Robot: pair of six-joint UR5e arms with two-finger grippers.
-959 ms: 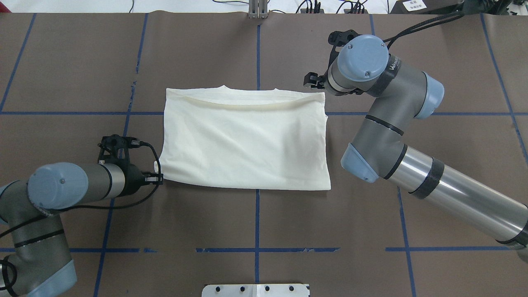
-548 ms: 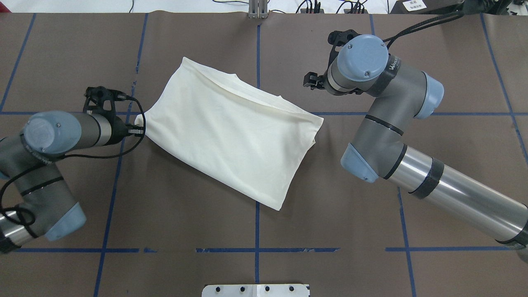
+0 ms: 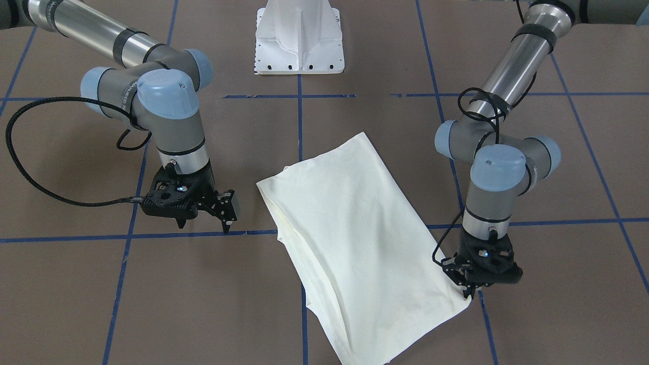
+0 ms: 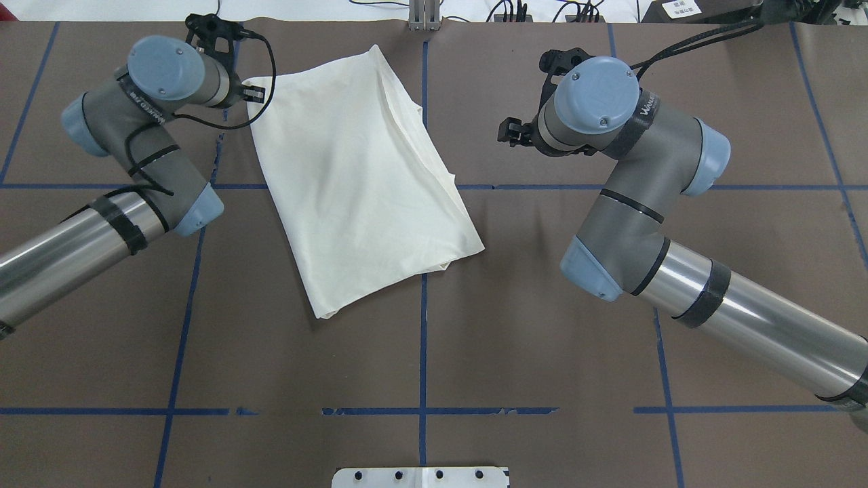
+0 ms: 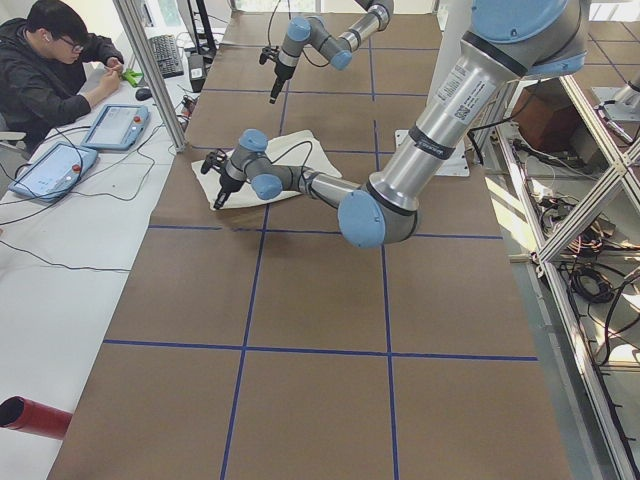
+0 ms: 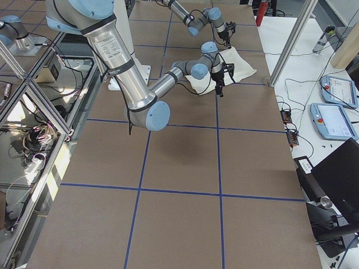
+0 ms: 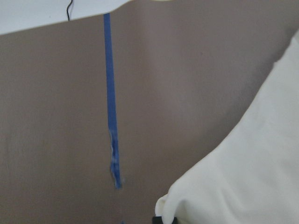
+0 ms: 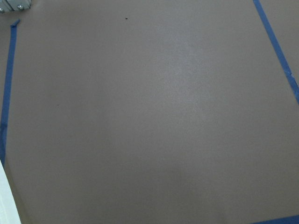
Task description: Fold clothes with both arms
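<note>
Swung round since half a second ago, the shirt (image 4: 359,183) no longer lies slantwise across the bench (image 4: 542,352). Its long side now runs away from the white base plate (image 4: 420,476), and the left arm (image 4: 146,135) has carried its corner out towards the bench edge farthest from that plate. The right arm (image 4: 630,183) has not stirred.

The left jaws are pinching that one corner of the shirt, and the wrist view shows cream cloth bunched right at them. The right jaws are spread wide, hold nothing, and hang apart from the cloth on the plate's other side. The shirt lies plain side up beyond the plate, mostly on the left arm's side of it.

My worry is that single pinch. Dragging folded cloth by one corner lets the layers slide over each other. From across the bench, the edge on the right arm's side already shows separate layers, so the fold may open. A small bite of cloth could also slip free. The left arm's black cable (image 4: 274,68) loops just beside the held corner and might snag it. The shirt's farthest corner sits near the bench edge opposite the plate, and more pulling could take it over.
</note>
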